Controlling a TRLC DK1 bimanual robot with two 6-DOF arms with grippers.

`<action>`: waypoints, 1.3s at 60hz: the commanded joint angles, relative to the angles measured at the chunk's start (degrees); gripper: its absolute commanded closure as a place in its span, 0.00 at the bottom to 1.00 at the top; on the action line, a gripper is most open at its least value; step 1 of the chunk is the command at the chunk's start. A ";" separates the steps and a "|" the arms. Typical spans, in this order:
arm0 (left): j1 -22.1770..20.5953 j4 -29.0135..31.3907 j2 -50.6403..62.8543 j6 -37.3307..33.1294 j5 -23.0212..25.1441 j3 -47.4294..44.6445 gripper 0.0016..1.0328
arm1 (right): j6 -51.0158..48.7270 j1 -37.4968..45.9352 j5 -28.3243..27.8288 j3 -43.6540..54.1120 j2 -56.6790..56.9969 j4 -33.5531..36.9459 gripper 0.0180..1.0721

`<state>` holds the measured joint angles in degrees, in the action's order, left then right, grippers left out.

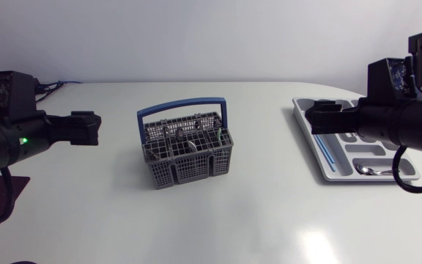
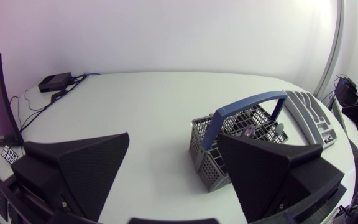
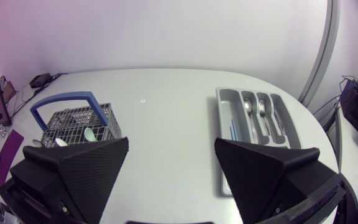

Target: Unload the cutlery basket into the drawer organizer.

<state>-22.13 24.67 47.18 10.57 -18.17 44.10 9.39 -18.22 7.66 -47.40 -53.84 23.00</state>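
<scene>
Status, 2 arms, 1 table (image 1: 255, 213). L gripper (image 1: 86, 128): I read it as spread wide w/ nothing between the fingers, confirmed in L wrist view (image 2: 173, 163); it sits well apart from the cutlery basket (image 1: 187, 150), on the basket's left. R gripper (image 1: 321, 117): likewise spread wide and holding nothing, per R wrist view (image 3: 171, 158); in head view it overlaps the drawer organizer (image 1: 409, 174) at the edge facing the basket. Basket: qty 1, grey mesh, upright, near table centre, 1 blue handle (image 1: 182, 108) raised over it. Contents: several cutlery pcs standing inside; exact count cannot be told. Organizer: qty 1, grey, flat on table at my right, well apart from basket. In R wrist view it lies ahead of the R gripper (image 3: 225, 155); 2 thin blue sticks (image 3: 230, 130) in the long compartment, metal pcs in the 3 adjacent compartments, min. 1 each.
</scene>
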 commanded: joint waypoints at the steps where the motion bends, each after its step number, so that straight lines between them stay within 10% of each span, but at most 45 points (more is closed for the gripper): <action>1: -1.34 1.26 1.16 1.47 -0.46 2.66 0.04 | 2.74 -0.33 -1.42 -3.14 -1.26 1.96 0.05; 41: -6.79 16.38 15.22 8.15 7.10 16.64 0.04 | 7.31 -9.20 -3.62 -18.87 -9.35 17.25 0.05; 78: -9.25 20.51 21.29 10.00 10.79 21.03 0.04 | 5.20 -11.14 -16.89 -38.03 -25.43 37.64 0.08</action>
<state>-30.94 44.38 67.22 19.53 -8.21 62.92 14.79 -28.86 -8.75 -82.59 -77.03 58.41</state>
